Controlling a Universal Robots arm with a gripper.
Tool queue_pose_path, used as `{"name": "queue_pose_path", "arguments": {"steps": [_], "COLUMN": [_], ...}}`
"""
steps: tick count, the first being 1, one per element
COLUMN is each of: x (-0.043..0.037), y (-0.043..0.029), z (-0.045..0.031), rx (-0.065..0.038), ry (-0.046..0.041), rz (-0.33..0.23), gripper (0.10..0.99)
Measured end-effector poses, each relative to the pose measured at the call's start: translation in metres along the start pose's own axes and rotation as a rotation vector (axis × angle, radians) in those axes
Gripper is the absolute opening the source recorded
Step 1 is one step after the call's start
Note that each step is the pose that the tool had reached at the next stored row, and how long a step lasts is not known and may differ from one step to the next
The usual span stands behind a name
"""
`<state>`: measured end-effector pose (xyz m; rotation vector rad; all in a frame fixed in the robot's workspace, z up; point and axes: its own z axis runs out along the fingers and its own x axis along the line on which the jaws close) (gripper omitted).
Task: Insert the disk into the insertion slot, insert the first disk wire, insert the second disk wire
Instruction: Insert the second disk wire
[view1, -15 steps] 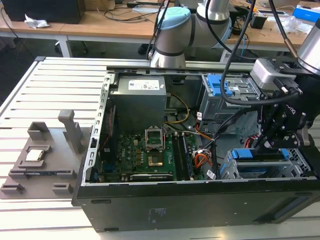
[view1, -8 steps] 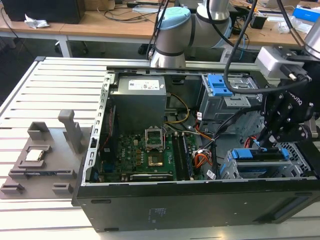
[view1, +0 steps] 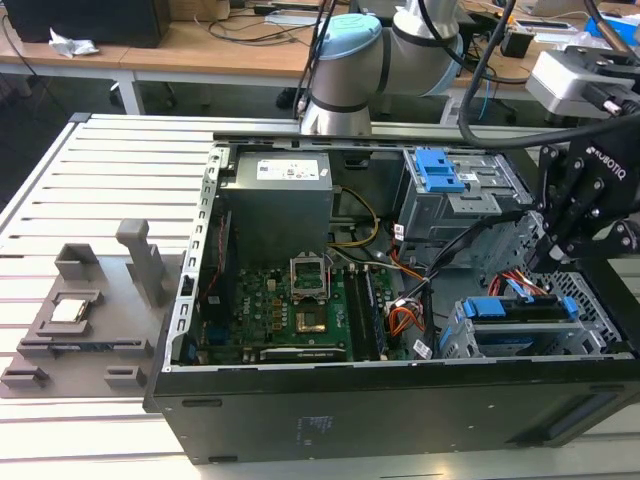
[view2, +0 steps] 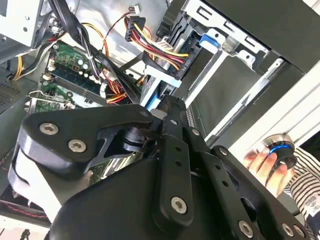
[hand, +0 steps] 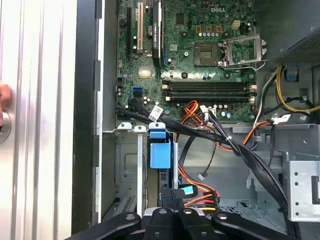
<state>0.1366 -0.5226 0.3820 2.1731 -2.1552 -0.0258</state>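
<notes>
Gripper (view1: 556, 262) poised over the disk (view1: 528, 308) in the insertion slot (view1: 470, 342), inside an open computer case (view1: 300, 420).

The jaws are closed, with nothing between them. In the first wrist view the disk's blue carrier sits in the low grey cage, with the red-yellow-black power wires (hand: 200, 196) just beside the fingers (hand: 172, 200). The case rests on a slatted aluminium table (view1: 90, 190), with wooden benches (view1: 200, 45) behind. Black cables (hand: 220, 135) cross between the motherboard (view1: 285, 305) and the cage. A taller cage with a blue latch (view1: 440, 170) stands beyond. The arm (view1: 345, 60) reaches over the case.
</notes>
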Motion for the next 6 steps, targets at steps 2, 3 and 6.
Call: {"name": "queue_pose_path", "arguments": {"steps": [2, 3, 6], "x": [0.0, 0.0, 0.0], "y": [0.0, 0.0, 0.0], "z": [-0.0002, -0.0003, -0.0004], "rx": [0.0, 0.0, 0.0], "ry": [0.0002, 0.0003, 0.0002], "rz": [0.0, 0.0, 0.0], "gripper": [0.106, 0.106, 0.106]}}
